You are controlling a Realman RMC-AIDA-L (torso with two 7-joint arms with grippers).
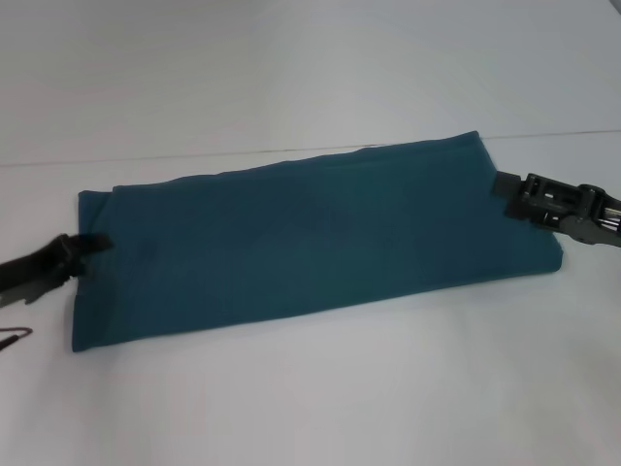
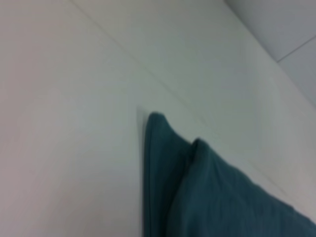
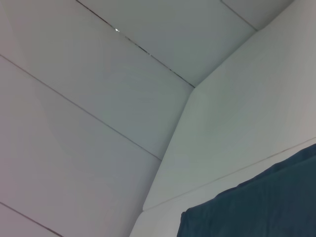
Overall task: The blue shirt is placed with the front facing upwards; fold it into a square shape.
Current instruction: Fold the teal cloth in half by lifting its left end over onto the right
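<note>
Across the white counter [image 1: 291,408] we see the blue shirt [image 1: 310,243] lying flat as a long folded band, running from our left side, nearer the robot, to our right side, a bit farther back; no lettering or neck label shows on the upper face, just plain teal fabric w/ a few soft creases along the far edge. Behind the shirt the white counter carries on, w/ a thin seam line running across its top. At the shirt's short left end sits the left end effector [image 1: 85,247], black, coming in low from the left edge of the head view, its tip touching or overlapping the cloth's edge about halfway along that end; we can't tell whether it's spread or pinching fabric. At the opposite short end the right end effector [image 1: 503,184] is at the shirt's upper right edge, its black body reaching in from the right; again we can't tell if it's pressed together on the cloth or merely against or over it. The left wrist view shows a shirt corner [image 2: 163,148] w/ two stacked layers, one fold edge peeking beyond the other, resting on the white surface. The right wrist view shows another part of the shirt [image 3: 256,207] flat against the counter, w/ white panel seams beyond. Near the head view's left edge, below the left arm, a thin reddish wire loop [image 1: 15,336] hangs just over the counter.
</note>
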